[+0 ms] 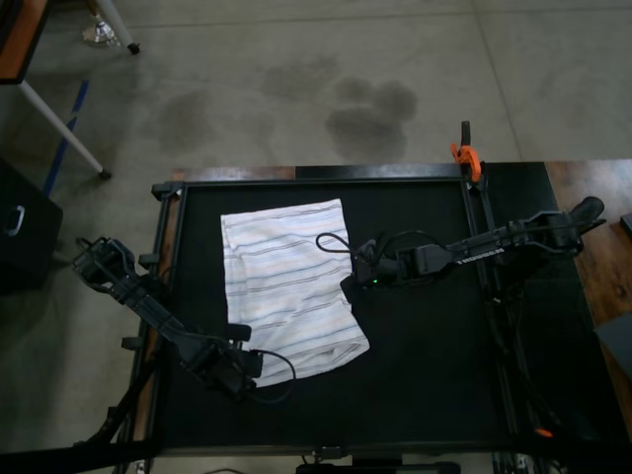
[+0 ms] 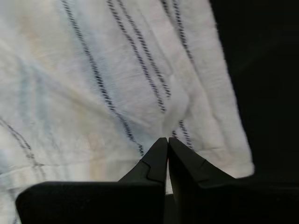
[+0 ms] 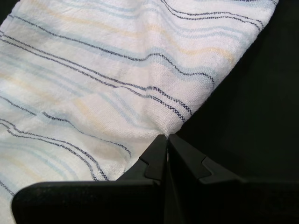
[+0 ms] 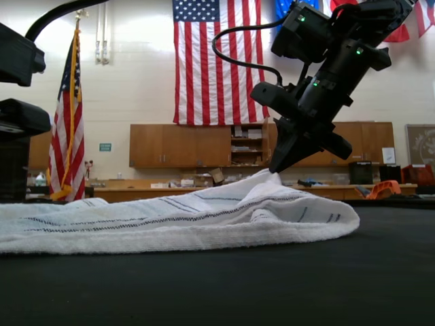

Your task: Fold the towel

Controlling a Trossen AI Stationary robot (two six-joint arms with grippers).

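Both tools pinch the towel (image 1: 289, 288), which lies on the black desk (image 1: 425, 385). From the top view, the left tool (image 1: 247, 363) sits at the towel's near left edge, while the right tool (image 1: 354, 286) grips its right edge.

Left wrist view: the fingers (image 2: 156, 161) are pressed together on striped cloth (image 2: 107, 88).

Right wrist view: the fingers (image 3: 156, 158) meet on the towel's (image 3: 93, 84) hem, beside bare desk (image 3: 247, 102).

Exterior view: one tool (image 4: 276, 168) lifts the cloth (image 4: 183, 217) into a small peak — flags (image 4: 215, 61) hang behind.
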